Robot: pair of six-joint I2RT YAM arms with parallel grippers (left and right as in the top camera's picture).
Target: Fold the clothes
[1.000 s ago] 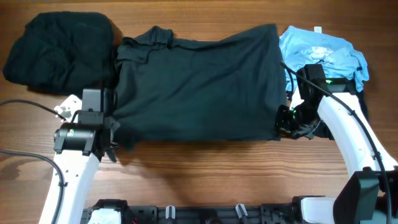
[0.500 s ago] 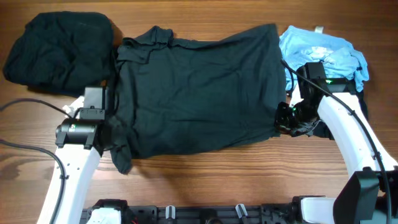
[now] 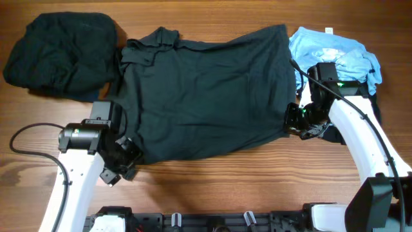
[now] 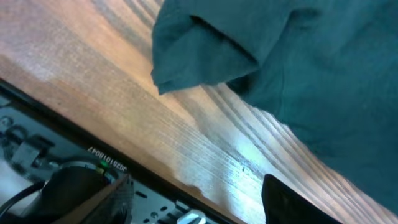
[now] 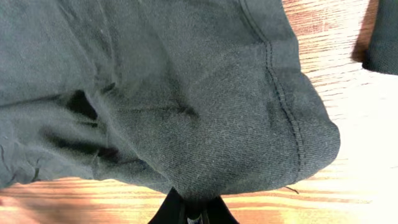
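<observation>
Two arms work at the lower corners of a dark shirt (image 3: 206, 90) spread flat across the middle of the wooden surface (image 3: 212, 187), collar end toward the left and hem toward the right. At the shirt's lower left corner sits the left gripper (image 3: 123, 156); compared with one second earlier it lies lower and further right, its wrist having swung inward. In the left wrist view its jaws stand wide, with only bare wood between the fingers (image 4: 115, 199), and a folded flap of the dark shirt (image 4: 205, 50) lies on the wood ahead of them, apart from them. Half a second ago that flap hung out past the lower edge of the shirt; in the overhead view it is now mostly hidden beneath the gripper. The lower edge, straight and level one second ago, now slants upward from left to right. At the lower right corner the right gripper (image 3: 293, 122) sits almost where it was, only slightly higher. Its wrist view shows the jaws pinched together on the shirt's seamed edge, the cloth (image 5: 186, 124) bunching down into them. Unchanged are a black clothes heap (image 3: 61, 51) at far left and a light blue garment (image 3: 335, 55) at far right.
</observation>
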